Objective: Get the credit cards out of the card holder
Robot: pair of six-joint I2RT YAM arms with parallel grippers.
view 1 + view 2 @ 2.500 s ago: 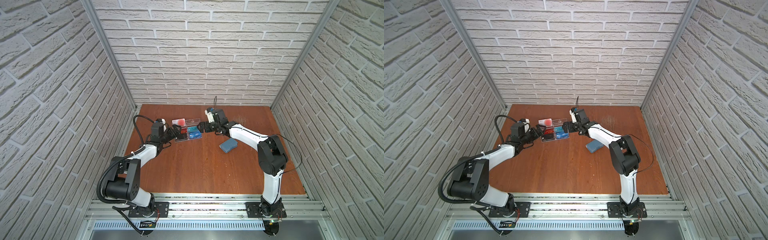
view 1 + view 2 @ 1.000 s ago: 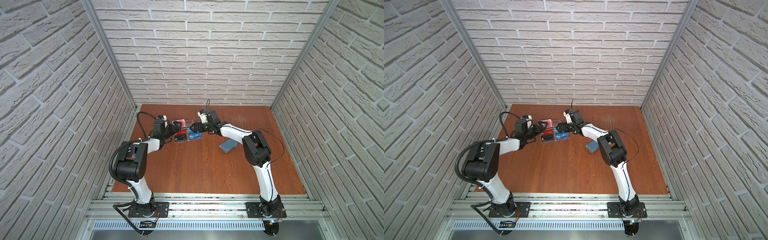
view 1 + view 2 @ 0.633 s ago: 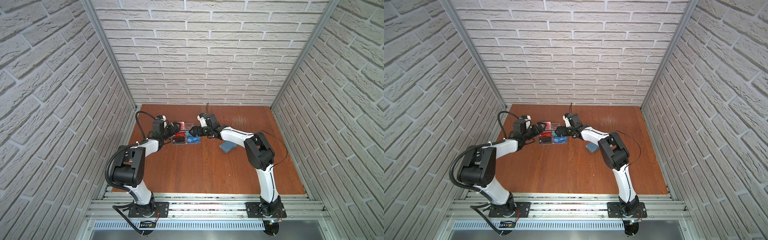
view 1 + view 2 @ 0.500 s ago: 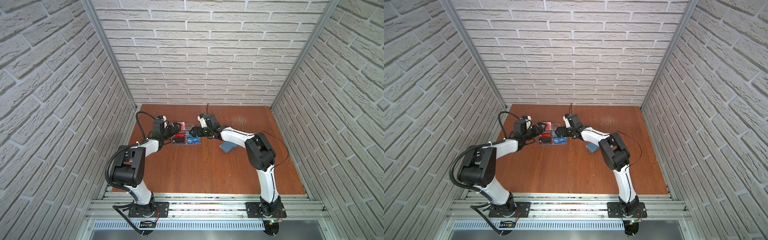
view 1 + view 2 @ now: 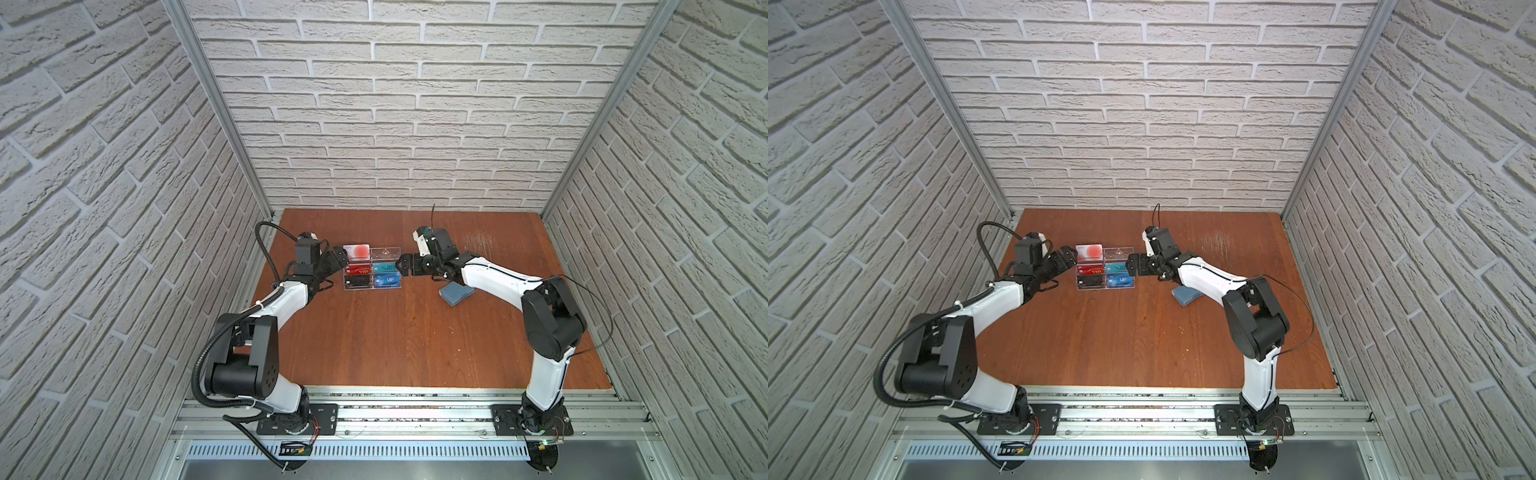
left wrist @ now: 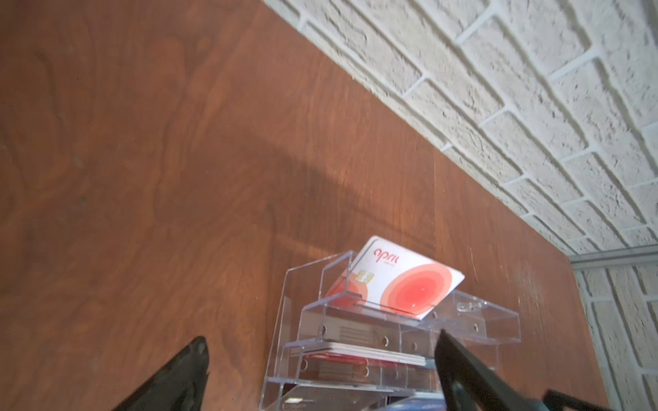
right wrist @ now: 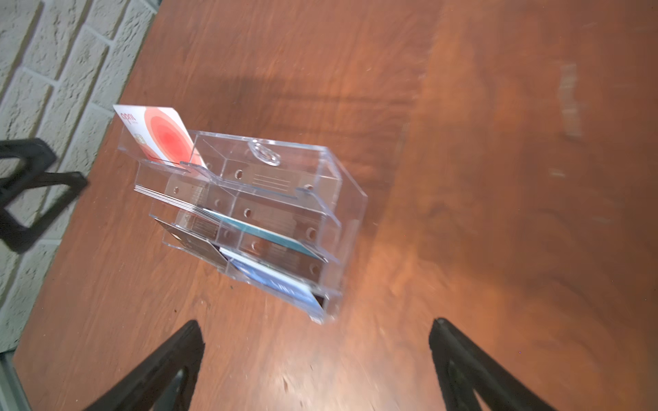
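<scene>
The slate-blue card holder (image 5: 456, 292) (image 5: 1187, 296) lies shut on the wooden table, partly under my right forearm. The credit cards are in plain view, but none shows at the holder. My left gripper (image 5: 340, 257) (image 5: 1070, 254) (image 6: 322, 338) is open at the left end of a clear acrylic rack (image 5: 386, 253) (image 5: 1119, 252), and its fingers straddle the rack's near corner. My right gripper (image 5: 402, 266) (image 5: 1131, 264) (image 7: 315, 323) is open just off the rack's right end, with only bare wood between its fingers. Neither gripper holds anything.
The rack (image 6: 473, 320) (image 7: 285, 178) holds a white card with a red circle (image 5: 357, 250) (image 6: 409, 281) (image 7: 160, 131), plus red, black, teal and blue cards. Brick walls close in the table (image 5: 395, 340) on three sides. A metal rail runs along the front.
The rack has turned square and slid slightly left and forward between the two open grippers. The right arm's elbow has swung outward to the right. The card holder has stayed put.
</scene>
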